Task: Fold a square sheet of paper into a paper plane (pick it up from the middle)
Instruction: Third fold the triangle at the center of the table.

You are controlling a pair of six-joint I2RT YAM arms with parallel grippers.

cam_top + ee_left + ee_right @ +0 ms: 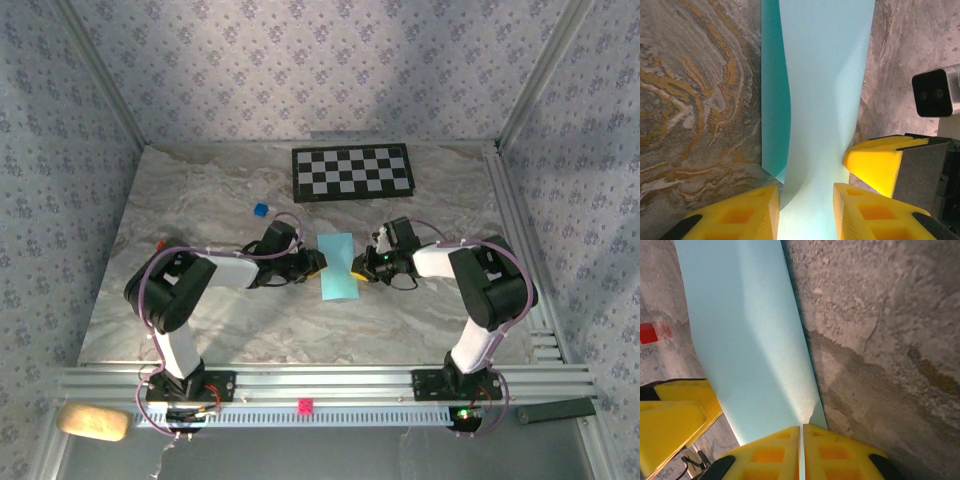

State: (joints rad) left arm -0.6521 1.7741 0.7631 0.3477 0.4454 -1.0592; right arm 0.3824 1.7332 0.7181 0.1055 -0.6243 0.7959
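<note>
The square sheet of paper (pixel 337 265), light blue, lies folded over into a tall strip on the marble table between my two grippers. My left gripper (pixel 318 264) is at its left edge. In the left wrist view its yellow fingers (pixel 806 210) stand apart with the sheet (pixel 825 90) running between them, one layer curling up. My right gripper (pixel 362 264) is at the right edge, and its fingers (pixel 801 440) are shut on the rim of the sheet (pixel 745 330). A paper plane is out of view.
A black-and-white checkerboard (pixel 352 172) lies at the back of the table. A tiny dark-blue cube (pixel 261 210) sits behind the left arm. A small red piece (pixel 647 332) lies on the marble at the far left of the table. Aluminium rails (pixel 330 385) run along the near edge.
</note>
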